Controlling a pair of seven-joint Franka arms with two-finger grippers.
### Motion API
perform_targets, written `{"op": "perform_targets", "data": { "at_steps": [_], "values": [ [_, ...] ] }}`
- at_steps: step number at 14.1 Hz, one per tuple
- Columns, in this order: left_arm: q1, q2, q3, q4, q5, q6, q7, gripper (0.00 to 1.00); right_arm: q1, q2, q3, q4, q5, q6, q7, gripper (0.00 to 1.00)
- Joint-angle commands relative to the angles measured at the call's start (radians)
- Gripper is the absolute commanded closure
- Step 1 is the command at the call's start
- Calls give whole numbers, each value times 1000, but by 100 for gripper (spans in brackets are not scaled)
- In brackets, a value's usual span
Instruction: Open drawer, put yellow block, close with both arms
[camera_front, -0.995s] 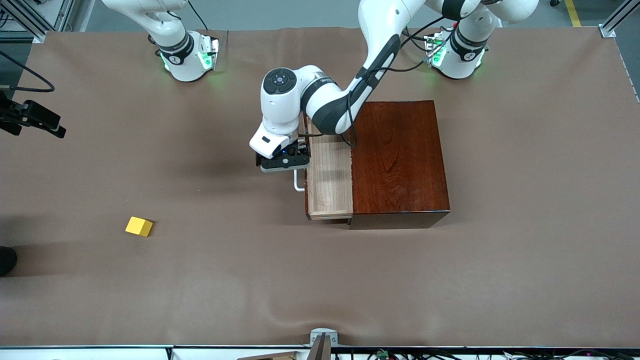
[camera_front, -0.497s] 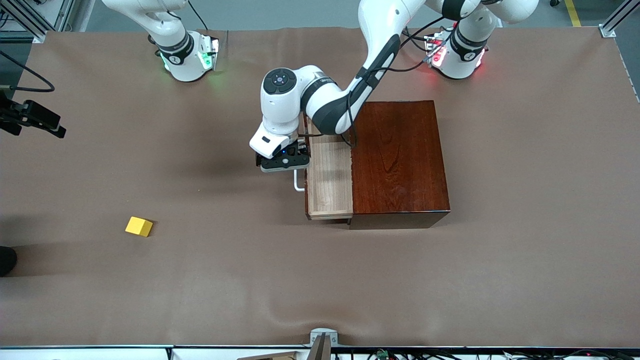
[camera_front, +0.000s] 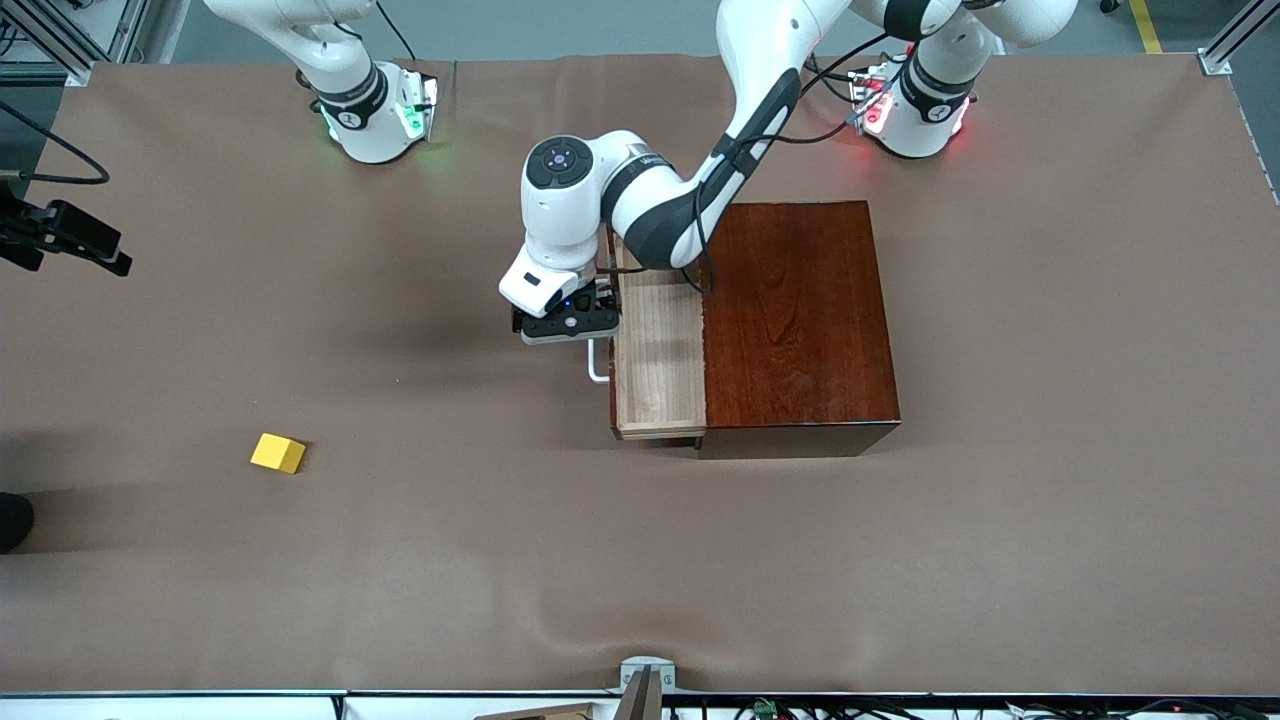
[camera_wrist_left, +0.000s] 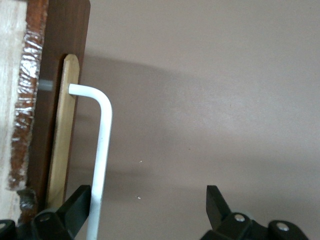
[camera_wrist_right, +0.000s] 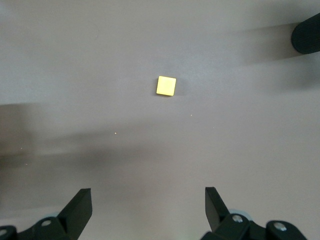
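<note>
With the drawer (camera_front: 658, 350) out at frame centre and the left end effector (camera_wrist_left: 150, 212) spread beside its handle (camera_wrist_left: 102, 150), the open right end effector (camera_wrist_right: 148, 212) should probably descend squarely over the yellow block (camera_front: 278, 453) at lower left

Counter (camera_front: 1050, 520) covered by brown matte sheet, slightly wrinkled, soft ripples along edge nearest front camera. Grey floor (camera_front: 560, 25) visible above counter's upper edge in front view; yellow floor marking (camera_front: 1146, 25) at upper corner. Aluminium frame struts (camera_front: 1232, 40) at both upper corners. Black gripper with cable (camera_front: 60, 235) at counter's edge toward right arm's end. Grey metal bracket (camera_front: 645, 680) at middle of nearest edge; cables and white rail below it. Light even, overhead; soft diffuse shadows across sheet.
</note>
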Motion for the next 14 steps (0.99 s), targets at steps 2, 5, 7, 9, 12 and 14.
{"op": "perform_targets", "data": {
  "at_steps": [2,5,7,9,12,14],
  "values": [
    [-7,-30,23,61,0,-19,36,0,-14,-3,11,12,3,-11,0,0],
    [1,-30,23,61,-2,-27,35,0,-14,-3,11,12,3,-13,0,0],
    [2,-30,22,61,-2,-29,35,0,-14,-3,11,12,3,-13,0,0],
    [2,-30,23,61,-2,-29,36,0,-12,-3,11,12,3,-11,0,0],
    [7,-30,22,61,-2,-29,43,0,-12,-3,11,12,3,-13,0,0],
    [8,-39,22,61,-2,-47,43,0,-12,-3,11,12,3,-13,0,0]
  ]
}}
